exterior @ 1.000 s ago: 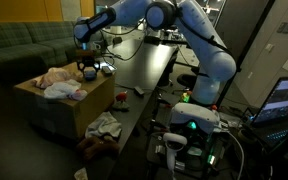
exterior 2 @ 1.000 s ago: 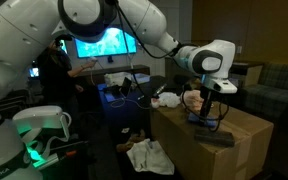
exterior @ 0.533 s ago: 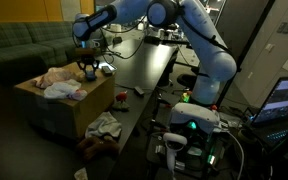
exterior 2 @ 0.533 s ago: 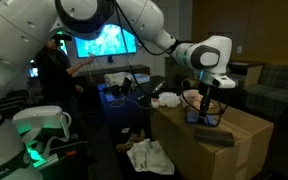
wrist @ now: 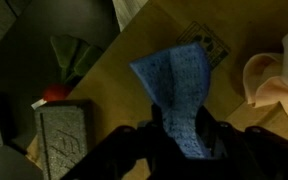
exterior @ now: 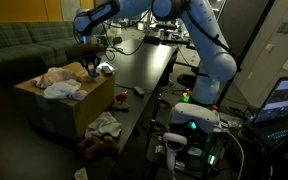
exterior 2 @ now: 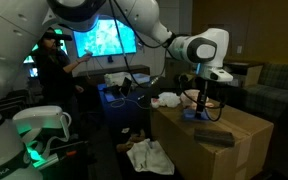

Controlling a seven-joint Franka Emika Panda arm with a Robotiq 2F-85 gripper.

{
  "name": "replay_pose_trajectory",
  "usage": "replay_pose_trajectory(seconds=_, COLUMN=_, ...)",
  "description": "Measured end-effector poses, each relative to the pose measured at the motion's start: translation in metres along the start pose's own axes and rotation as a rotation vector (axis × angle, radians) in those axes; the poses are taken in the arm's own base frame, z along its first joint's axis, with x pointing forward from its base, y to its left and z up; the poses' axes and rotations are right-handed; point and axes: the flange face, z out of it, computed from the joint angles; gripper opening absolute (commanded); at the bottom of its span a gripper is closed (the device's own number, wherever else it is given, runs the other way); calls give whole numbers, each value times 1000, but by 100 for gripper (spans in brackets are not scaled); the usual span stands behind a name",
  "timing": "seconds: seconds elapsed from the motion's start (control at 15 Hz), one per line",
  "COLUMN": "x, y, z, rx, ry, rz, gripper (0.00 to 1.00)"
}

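My gripper [wrist: 181, 135] is closing on a blue cloth [wrist: 176, 85], which lies on top of a cardboard box [wrist: 104, 90]. In both exterior views the gripper [exterior: 90, 66] [exterior 2: 202, 94] hovers over the box top [exterior: 89, 98] [exterior 2: 209, 152], with the blue cloth [exterior 2: 196, 112] lying on the surface beneath it. A pile of pink and white cloths [exterior: 56, 82] [exterior 2: 176, 99] lies on the box beside it, and a pink cloth [wrist: 269, 80] shows at the right edge of the wrist view.
A dark grey flat object [exterior 2: 213, 136] [wrist: 62, 140] lies on the box top. Crumpled clothes [exterior: 104, 125] [exterior 2: 149, 155] lie on the dark table by the box. A desk with monitors and cables [exterior 2: 109, 45] stands behind, and a green sofa [exterior: 19, 45] lies beyond the box.
The gripper has partly closed on the blue cloth; the cloth still lies on the box top.
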Motion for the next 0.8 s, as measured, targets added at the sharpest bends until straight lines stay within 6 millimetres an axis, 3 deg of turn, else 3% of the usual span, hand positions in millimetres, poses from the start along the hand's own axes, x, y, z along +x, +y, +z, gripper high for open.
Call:
replay_pose_trajectory(seconds=0.4, x=-15, y=28, z=-18, rx=-18, ry=-44, rz=-99, gripper=10)
replay_pose_trajectory(seconds=0.8, x=-35, y=91, z=-38, rx=-19, ry=-95, rz=-177, gripper=11)
